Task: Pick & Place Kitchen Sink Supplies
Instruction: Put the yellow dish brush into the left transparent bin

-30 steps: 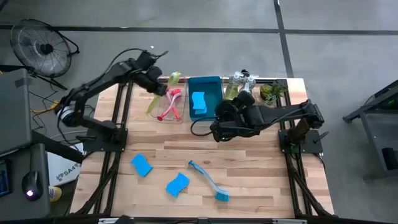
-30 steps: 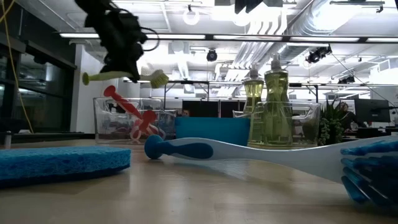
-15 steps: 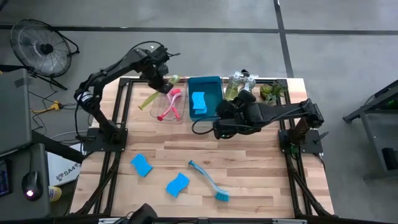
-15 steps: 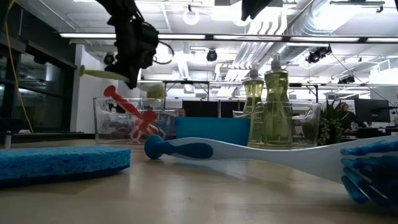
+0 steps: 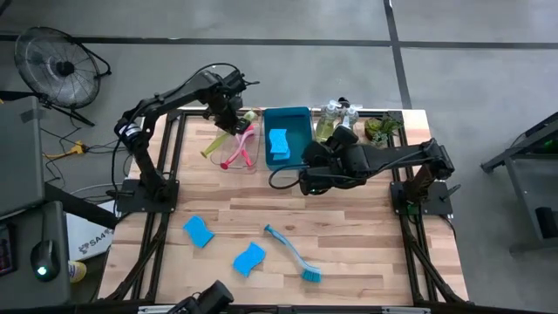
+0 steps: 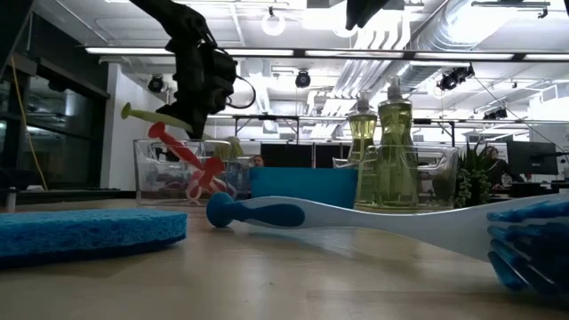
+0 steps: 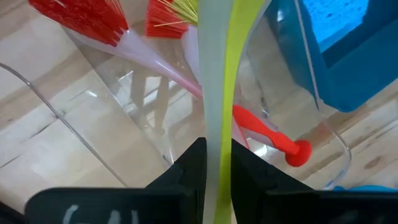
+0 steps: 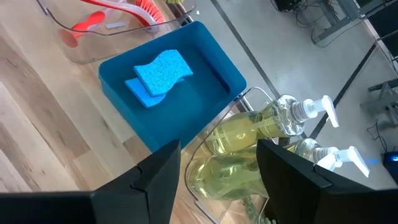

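Note:
My left gripper (image 5: 231, 118) is over the clear tray (image 5: 228, 167) at the table's far left, shut on a yellow-green dish brush (image 5: 212, 148). Two red-and-pink brushes (image 5: 244, 141) lie in that tray. My right gripper (image 5: 312, 177) hovers open and empty near the blue bin (image 5: 298, 116), which holds two blue sponges (image 5: 278, 144). Two blue sponges (image 5: 199, 231) (image 5: 249, 258) and a teal brush (image 5: 292, 253) lie flat on the near half of the table. Pump bottles (image 5: 331, 120) stand in a clear tray at the far edge. My left gripper pinches the yellow-green brush's handle (image 7: 216, 134) between its two fingers, about midway along it. The fingers come steeply from above and lie across the handle. The brush is lifted and tilted, bristle head (image 6: 233, 147) low at the clear tray, free handle end (image 6: 129, 112) higher; whether the head touches the tray I cannot tell.
A small green plant (image 5: 381, 129) stands at the far right corner. A fan (image 5: 54, 65) stands on the floor beyond the table's left side. The middle strip of the wooden table (image 5: 349, 227) between the trays and the loose sponges is bare.
My left gripper has stayed over the clear tray, sunk a little and tipped to point more steeply down. The yellow-green brush, level a second ago, now slants with its bristle head down at the tray.

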